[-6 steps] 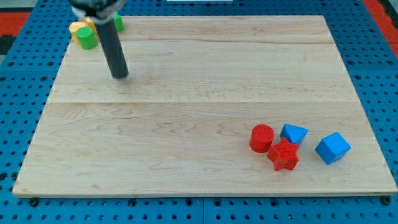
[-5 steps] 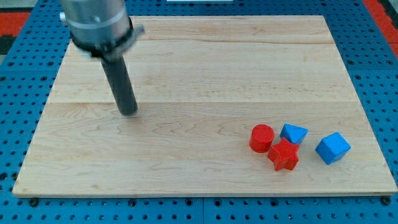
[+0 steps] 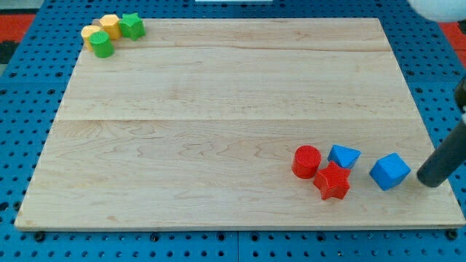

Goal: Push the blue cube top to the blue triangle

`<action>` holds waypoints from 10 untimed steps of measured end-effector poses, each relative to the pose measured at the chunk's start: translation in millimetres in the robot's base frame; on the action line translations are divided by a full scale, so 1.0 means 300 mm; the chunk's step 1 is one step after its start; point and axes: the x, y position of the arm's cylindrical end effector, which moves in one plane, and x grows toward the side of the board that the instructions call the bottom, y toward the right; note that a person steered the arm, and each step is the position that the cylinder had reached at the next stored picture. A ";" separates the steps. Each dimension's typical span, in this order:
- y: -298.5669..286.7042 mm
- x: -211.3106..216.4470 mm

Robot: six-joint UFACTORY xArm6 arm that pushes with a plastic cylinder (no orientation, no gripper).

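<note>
my tip point(image 3: 429, 182) just right of blue cube point(image 3: 389, 172), blue triangle point(image 3: 343, 156) left of cube

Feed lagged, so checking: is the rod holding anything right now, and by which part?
Nothing is held; the rod cannot grip. My tip sits just off the blue cube's right side, a small gap showing, with the blue triangle to the cube's left.

On my pale wooden board point(image 3: 218, 131) I see a yellow block point(image 3: 109, 24), a second yellow block point(image 3: 92, 33), a green cylinder point(image 3: 103, 45) and a green star point(image 3: 132, 26) clustered at the view's top left, while a red cylinder point(image 3: 306, 161), red star point(image 3: 333, 181), blue triangle point(image 3: 343, 156) and blue cube point(image 3: 389, 172) sit at the bottom right, with my tip point(image 3: 429, 180) resting just right of the cube.
</note>
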 end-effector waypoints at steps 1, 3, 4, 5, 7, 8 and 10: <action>0.027 0.039; 0.030 0.044; -0.043 -0.060; 0.038 0.072; -0.086 0.112; -0.171 -0.008; -0.377 -0.190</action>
